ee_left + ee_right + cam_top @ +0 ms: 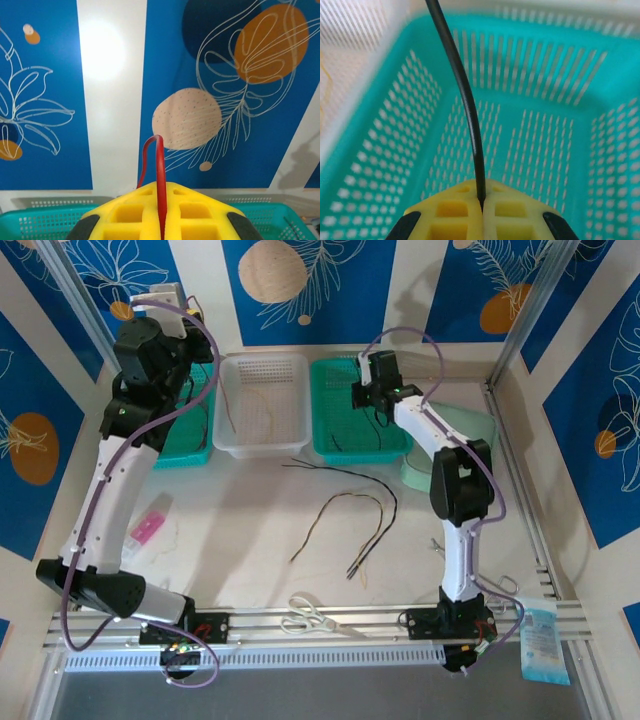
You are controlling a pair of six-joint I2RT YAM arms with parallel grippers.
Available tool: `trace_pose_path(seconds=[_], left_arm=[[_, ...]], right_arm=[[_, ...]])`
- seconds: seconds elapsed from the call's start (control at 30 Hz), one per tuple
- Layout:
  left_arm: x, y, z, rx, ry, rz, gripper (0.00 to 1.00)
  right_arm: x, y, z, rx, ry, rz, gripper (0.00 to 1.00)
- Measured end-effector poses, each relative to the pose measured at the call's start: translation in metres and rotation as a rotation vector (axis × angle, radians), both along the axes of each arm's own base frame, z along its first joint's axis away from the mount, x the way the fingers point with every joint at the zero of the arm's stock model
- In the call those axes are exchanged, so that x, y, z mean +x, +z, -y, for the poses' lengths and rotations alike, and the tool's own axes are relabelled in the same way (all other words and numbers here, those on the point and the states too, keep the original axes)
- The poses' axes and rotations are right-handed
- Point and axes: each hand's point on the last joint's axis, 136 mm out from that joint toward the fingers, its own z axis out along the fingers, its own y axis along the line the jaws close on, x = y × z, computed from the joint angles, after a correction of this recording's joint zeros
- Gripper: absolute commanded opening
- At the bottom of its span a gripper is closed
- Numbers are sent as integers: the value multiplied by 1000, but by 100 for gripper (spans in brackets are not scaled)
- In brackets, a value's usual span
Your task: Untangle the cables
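Judging the sort as partway done, we had our left gripper (161,220) clamped on 1 red cable (159,175) raised by the left teal basket (40,220), our right gripper (481,210) pinching 1 black cable (465,95) over the right teal basket (380,150), and several loose cables (350,495) left on the table (250,540).

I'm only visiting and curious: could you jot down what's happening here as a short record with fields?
left gripper: shut on red cable, raised above left teal basket
right gripper: shut on black cable, over right teal basket
white basket: holds tan cable
table: loose cables mid-table, scissors at near edge
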Motion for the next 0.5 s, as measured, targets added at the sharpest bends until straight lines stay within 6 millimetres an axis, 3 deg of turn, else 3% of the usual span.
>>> trace_pose_path(seconds=[0.1, 0.27, 0.5], left_arm=[[5, -7, -3, -2, 17, -19, 0], [6, -8, -8, -6, 34, -21, 0], [10, -17, -16, -3, 55, -42, 0]], right_arm=[[3, -30, -5, -22, 14, -107, 0], [8, -59, -13, -31, 38, -228, 2], [-1, -89, -11, -36, 43, -365, 39]])
